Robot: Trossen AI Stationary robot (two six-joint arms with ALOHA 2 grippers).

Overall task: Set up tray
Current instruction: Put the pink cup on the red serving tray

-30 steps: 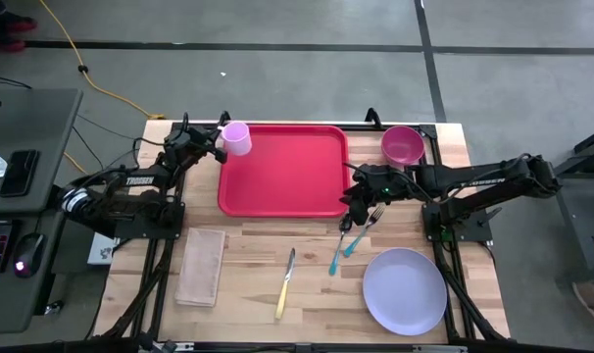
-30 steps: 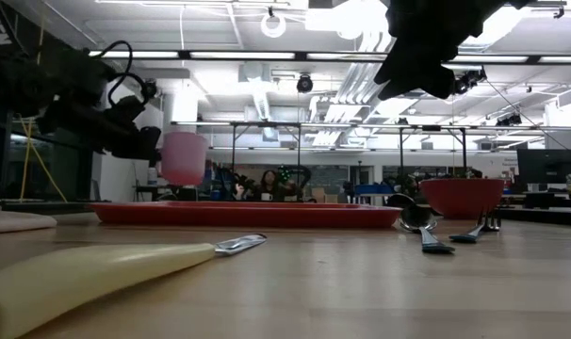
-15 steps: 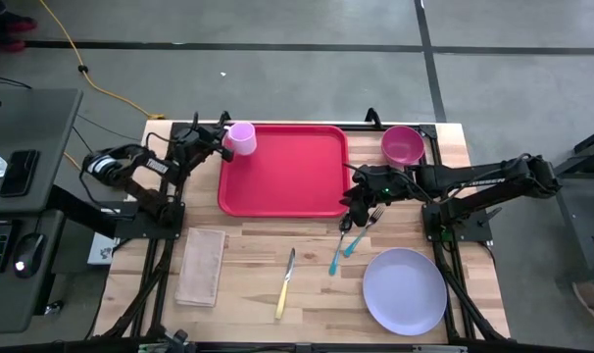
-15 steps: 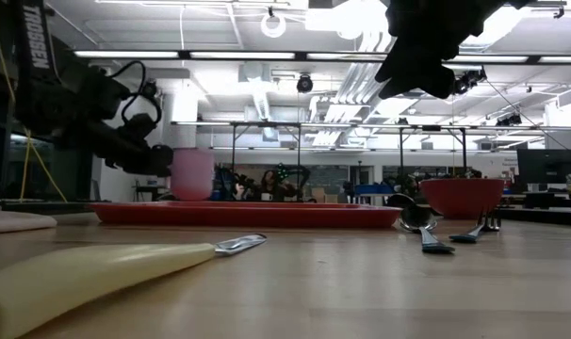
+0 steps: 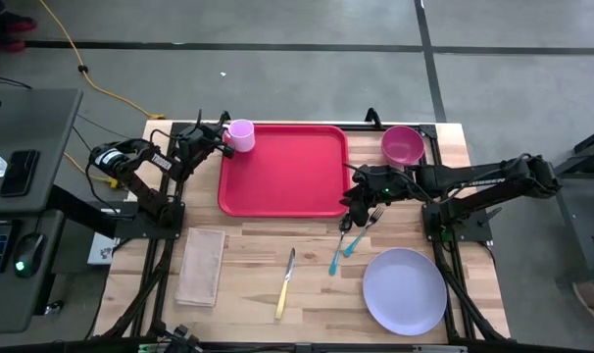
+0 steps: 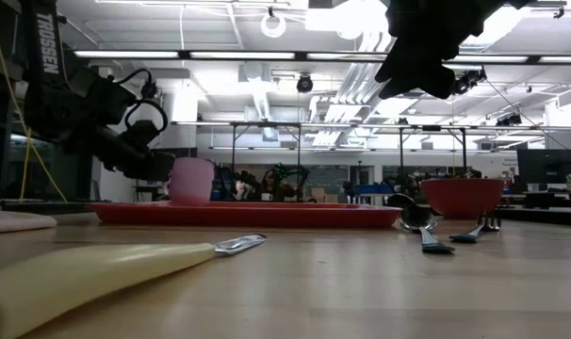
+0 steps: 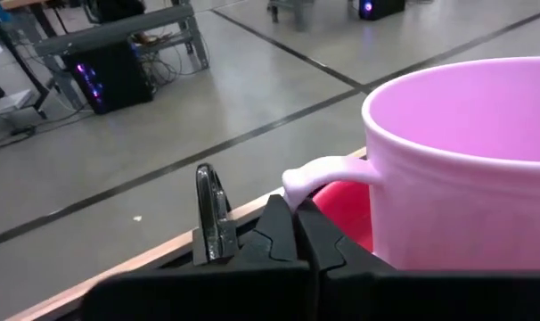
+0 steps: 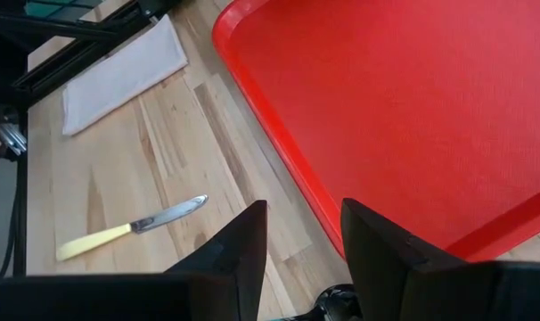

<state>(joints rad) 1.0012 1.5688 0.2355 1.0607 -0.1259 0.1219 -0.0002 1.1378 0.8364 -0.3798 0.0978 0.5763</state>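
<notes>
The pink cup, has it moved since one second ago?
Yes. The pink cup, held by the left gripper, has come down onto the far left corner of the red tray.

Left gripper (image 5: 219, 140) pinched shut at the table's far-left corner, while the right gripper (image 5: 353, 204) hovers mid-table, fingers parted.

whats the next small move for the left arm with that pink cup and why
Probably open the left tool and let go of the pink cup. The tool is shut on the cup's handle, and in the low view the cup looks down on the red tray at its far-left corner, upright. The right tool waits open at the tray's right edge.
</notes>
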